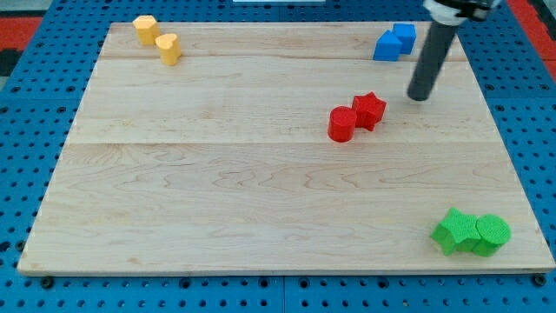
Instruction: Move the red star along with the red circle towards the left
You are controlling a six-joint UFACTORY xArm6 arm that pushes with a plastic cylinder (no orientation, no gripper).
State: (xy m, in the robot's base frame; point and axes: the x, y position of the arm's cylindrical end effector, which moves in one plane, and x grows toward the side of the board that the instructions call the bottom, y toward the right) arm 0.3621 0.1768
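The red star (370,109) lies right of the board's middle, touching the red circle (342,124), which sits just to its lower left. My tip (420,96) rests on the board to the right of the red star and slightly above it, a short gap away, touching neither red block. The dark rod rises from it to the view's top right.
Two blue blocks (393,42) sit together at the top right, left of the rod. Two yellow blocks (157,38) sit at the top left. A green star (455,230) and a green circle (491,234) sit at the bottom right. The wooden board (217,191) lies on a blue pegboard.
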